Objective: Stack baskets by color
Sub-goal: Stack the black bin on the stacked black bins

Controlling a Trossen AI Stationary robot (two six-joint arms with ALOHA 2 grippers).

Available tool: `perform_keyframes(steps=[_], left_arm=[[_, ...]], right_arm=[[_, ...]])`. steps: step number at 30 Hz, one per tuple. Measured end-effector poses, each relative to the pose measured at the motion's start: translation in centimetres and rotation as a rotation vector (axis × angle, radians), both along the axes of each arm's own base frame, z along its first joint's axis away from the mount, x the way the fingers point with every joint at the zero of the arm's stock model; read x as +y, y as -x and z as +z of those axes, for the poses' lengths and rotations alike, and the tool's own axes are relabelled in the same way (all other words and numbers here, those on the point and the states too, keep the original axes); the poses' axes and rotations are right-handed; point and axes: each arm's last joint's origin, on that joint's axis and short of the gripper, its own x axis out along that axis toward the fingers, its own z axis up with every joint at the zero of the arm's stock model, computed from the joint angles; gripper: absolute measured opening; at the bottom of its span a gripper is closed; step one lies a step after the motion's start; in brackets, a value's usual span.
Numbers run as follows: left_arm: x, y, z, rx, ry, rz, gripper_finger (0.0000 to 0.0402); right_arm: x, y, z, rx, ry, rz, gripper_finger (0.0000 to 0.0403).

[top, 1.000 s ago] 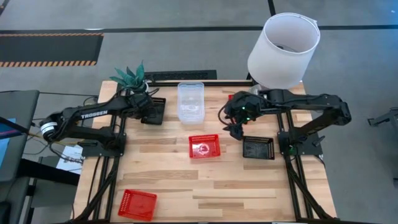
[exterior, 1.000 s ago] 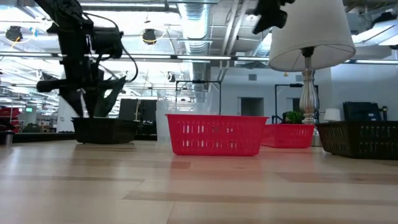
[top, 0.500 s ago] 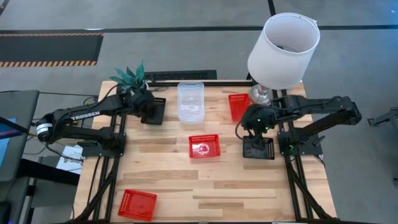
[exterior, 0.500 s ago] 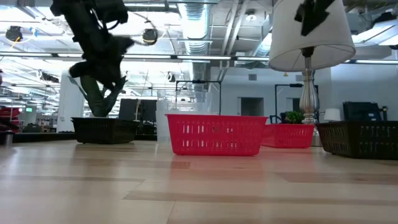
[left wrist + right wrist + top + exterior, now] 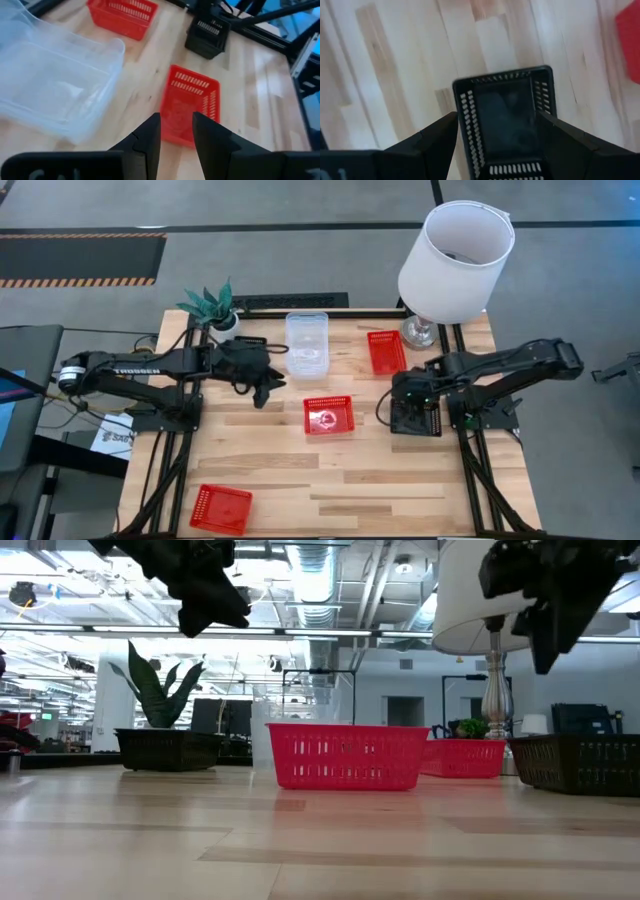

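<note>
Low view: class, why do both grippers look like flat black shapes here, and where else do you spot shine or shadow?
Low view: bright ceiling lights behind the left gripper and right gripper backlight them into silhouettes; the table carries a faint red sheen under the red basket. Left wrist view: pale glare on the clear basket. High view: even light, only soft shadows.

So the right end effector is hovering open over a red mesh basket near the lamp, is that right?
Not quite: the basket under the open right end effector is the black mesh basket, not a red one. The right wrist view shows it between the fingers, and the high view confirms it, near the white lamp.
</note>
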Motion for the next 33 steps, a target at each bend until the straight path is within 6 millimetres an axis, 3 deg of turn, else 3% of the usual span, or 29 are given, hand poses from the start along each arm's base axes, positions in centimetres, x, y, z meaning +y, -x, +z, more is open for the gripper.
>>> perform_keyframes(steps=[7, 15, 20, 28, 33], left_arm=[[0.0, 0.0, -0.1, 0.01, -0.017, 0.022, 0.0099], [0.0, 0.1, -0.1, 0.012, -0.017, 0.023, 0.0099], [0.0, 0.2, -0.3, 0.032, 0.0, 0.032, 0.0099], [-0.1, 0.1, -0.3, 0.029, 0.02, 0.041, 0.0099], [-0.1, 0.2, -0.3, 0.038, 0.026, 0.043, 0.0099]], right_arm=[[-1.1, -1.1, -1.6, 0.094, 0.045, 0.057, 0.0286], [-3.5, -2.6, -6.8, 0.293, 0.059, 0.137, 0.0286], [-5.0, -3.2, -7.5, 0.287, 0.107, 0.101, 0.0286], [-6.0, -3.9, -9.3, 0.334, 0.043, 0.177, 0.0284], [-6.1, -4.3, -10.5, 0.368, 0.019, 0.181, 0.0235]])
